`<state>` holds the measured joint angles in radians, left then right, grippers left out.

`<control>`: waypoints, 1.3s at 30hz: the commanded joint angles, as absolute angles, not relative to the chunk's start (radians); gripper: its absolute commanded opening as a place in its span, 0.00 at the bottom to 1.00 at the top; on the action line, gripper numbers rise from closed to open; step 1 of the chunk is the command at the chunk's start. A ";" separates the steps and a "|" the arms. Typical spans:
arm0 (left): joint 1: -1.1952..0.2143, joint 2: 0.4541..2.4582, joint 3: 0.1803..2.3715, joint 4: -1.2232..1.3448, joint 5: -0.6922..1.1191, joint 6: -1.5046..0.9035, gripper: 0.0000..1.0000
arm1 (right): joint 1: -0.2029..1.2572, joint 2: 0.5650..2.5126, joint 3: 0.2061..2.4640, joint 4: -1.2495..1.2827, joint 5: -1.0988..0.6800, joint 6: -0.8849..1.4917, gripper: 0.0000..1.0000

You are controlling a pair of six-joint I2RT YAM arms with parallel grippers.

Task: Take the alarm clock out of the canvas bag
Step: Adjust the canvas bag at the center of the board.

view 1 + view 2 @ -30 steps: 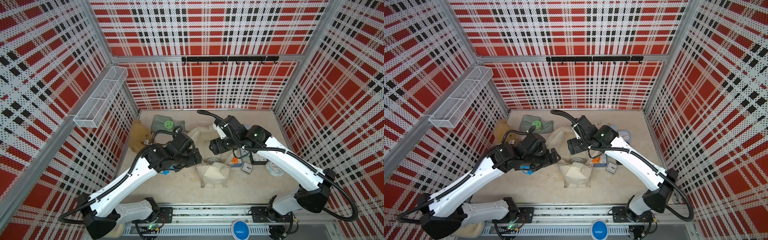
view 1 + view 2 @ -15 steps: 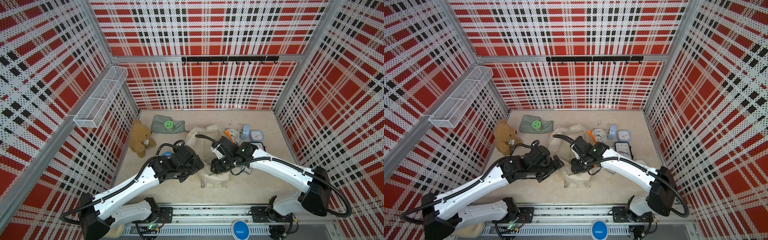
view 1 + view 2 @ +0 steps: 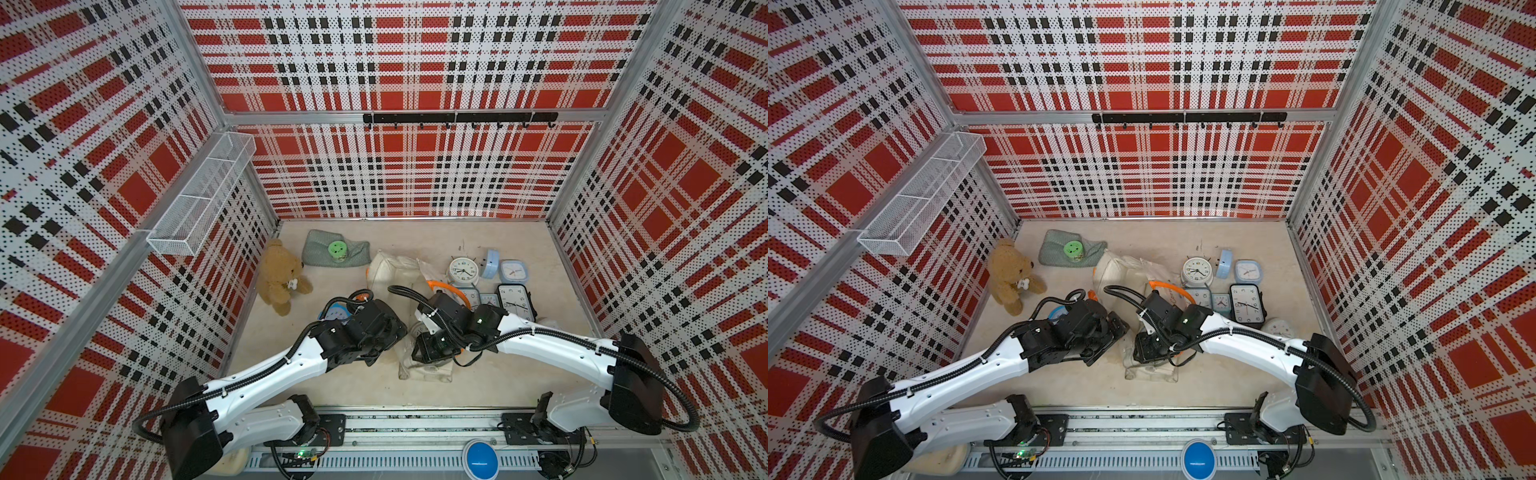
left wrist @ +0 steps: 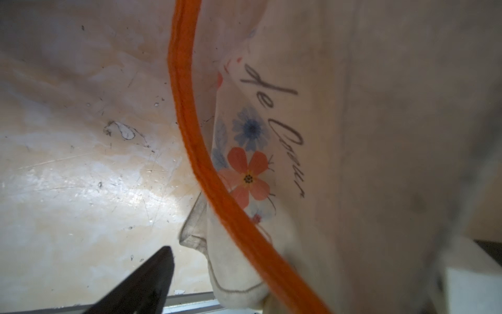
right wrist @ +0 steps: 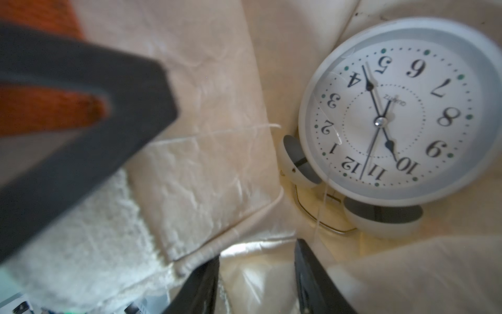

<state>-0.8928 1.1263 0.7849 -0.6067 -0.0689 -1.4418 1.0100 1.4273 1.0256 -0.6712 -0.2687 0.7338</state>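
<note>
Bag (image 3: 392, 270) was floppy cream canvas, creased & slumped on the counter (image 3: 374, 386). A rounded orange strap (image 4: 187, 114) looped past its printed side: blue & coral flowers w/ black script. The hem was stitched and one corner was folded over.

In the R wrist view the clock (image 5: 394, 114) lay inside the bag, face-up among the cloth folds, not out yet. It was round w/ a white plastic rim, glossy face, black numerals, two dome bells & a thin wire handle.

R pincer (image 5: 257, 250) had its dark fingers apart w/ only shiny lining btwn them. The clock sat just past the tips, untouched, and the pincer gripped nothing.

L pincer (image 3: 398, 332) sat at the bag's edge, near R. Its wrist view showed one black finger (image 4: 152, 282) clear of strap & hem, the other hidden by cloth. The jaws looked wide & empty.

A blurred dark grey wedge (image 5: 81, 108) sat close to the R lens w/ orange behind it; couldn't tell what it was.

The counter was beige, glossy & scuffed. Also on it:
- a tan plush bear (image 3: 282, 274) by the wall
- a soft grey-green cloth (image 3: 320, 253) w/ a green round lid (image 3: 337, 249) on it
- beside the bag, a round white clock (image 3: 462, 270), a pale blue one (image 3: 490, 262) on edge, a blue square one (image 3: 514, 271) & a black rectangular one (image 3: 517, 300)

A long white wire-mesh basket (image 3: 203, 195), split by dividers, hung on the side wall.
</note>
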 commanded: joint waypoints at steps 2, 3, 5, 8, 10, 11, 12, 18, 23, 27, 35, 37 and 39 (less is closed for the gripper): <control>-0.896 1.174 0.752 -0.509 -0.072 -1.481 0.70 | 1.045 1.415 0.972 -0.664 -0.316 0.788 0.51; -0.896 1.184 0.754 -0.510 -0.071 -1.478 0.58 | 1.048 1.419 0.972 -0.664 -0.314 0.789 0.53; -0.891 1.195 0.765 -0.522 -0.075 -1.459 0.39 | 1.048 1.426 0.973 -0.670 -0.306 0.787 0.58; -0.869 1.187 0.813 -0.597 -0.088 -1.400 0.23 | 1.048 1.428 0.989 -0.689 -0.284 0.779 0.65; -0.833 1.170 0.867 -0.678 -0.106 -1.322 0.15 | 1.049 1.431 1.014 -0.707 -0.272 0.772 0.69; -0.812 1.161 0.896 -0.720 -0.118 -1.279 0.12 | 1.049 1.431 1.031 -0.715 -0.270 0.768 0.70; -0.785 1.152 0.926 -0.753 -0.126 -1.231 0.08 | 1.049 1.431 1.048 -0.724 -0.267 0.763 0.70; -0.635 1.174 1.092 -0.766 -0.046 -0.913 0.00 | 1.049 1.425 1.127 -0.751 -0.247 0.736 0.73; -0.633 1.257 1.167 -0.726 0.034 -0.826 0.00 | 1.048 1.440 1.093 -0.730 -0.257 0.738 0.73; -0.666 1.284 1.178 -0.657 0.073 -0.790 0.00 | 1.049 1.442 1.049 -0.697 -0.276 0.764 0.72; -0.756 1.335 1.362 -0.805 -0.016 -0.563 0.00 | 1.037 1.309 1.066 -0.726 -0.105 0.778 0.80; -0.775 1.329 1.356 -0.832 -0.045 -0.548 0.00 | 1.016 1.276 1.091 -0.726 -0.049 0.782 0.80; -0.784 1.304 1.312 -0.836 -0.066 -0.561 0.00 | 0.989 1.257 1.109 -0.727 0.000 0.788 0.80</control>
<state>-0.7704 1.3399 1.3136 -0.8478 0.0071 -0.6254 1.0145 1.2861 1.0733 -0.7002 -0.1162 0.7769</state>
